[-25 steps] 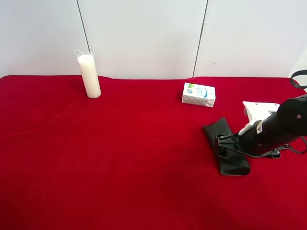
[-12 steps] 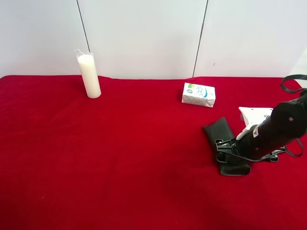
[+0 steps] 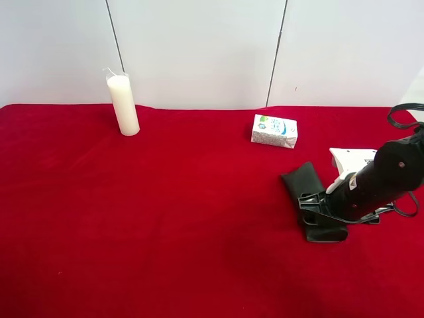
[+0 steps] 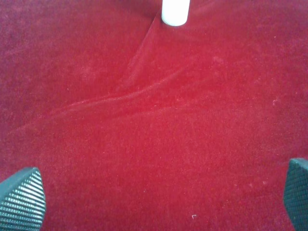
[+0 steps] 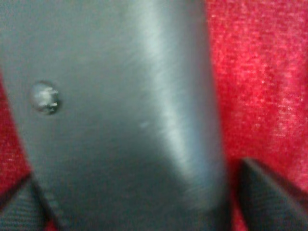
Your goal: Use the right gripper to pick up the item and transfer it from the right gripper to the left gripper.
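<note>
**Location.** The item (image 3: 302,182) lies flat on the red-covered table (image 3: 165,218), toward the exterior high view's right. It is near the small white carton (image 3: 274,130) and well apart from the tall candle (image 3: 123,105).

**Right gripper.** The right gripper (image 3: 313,207) is down at the item, with its jaws straddling the narrow width partway along the case. In the right wrist view the case fills the space between the fingers (image 5: 269,192), and the snap button (image 5: 45,97) shows off to one side. The view is blurred, so whether the pads bear on the case edges cannot be told. No lift is visible.

**Left gripper.** The left gripper (image 4: 159,202) hangs over bare cloth. Its jaws are spread wide and nothing is between them.

**Handling properties (judged).**
- Weight: probably light, as a slim case of this kind usually is
- Stiffness: leather-like skin, likely semi-soft, so it may flex or flatten under a hard squeeze
- Surface: smooth with a sheen, so it may slip along ribbed pads
- Fragility: low for the case itself

**Grip location (judged).**
1. Clamp across the short width, near mid-length, so the ends balance
2. Keep the pads clear of the flap edge and the snap
3. Leave one long end projecting free, giving the left gripper room to take hold at the transfer
</note>
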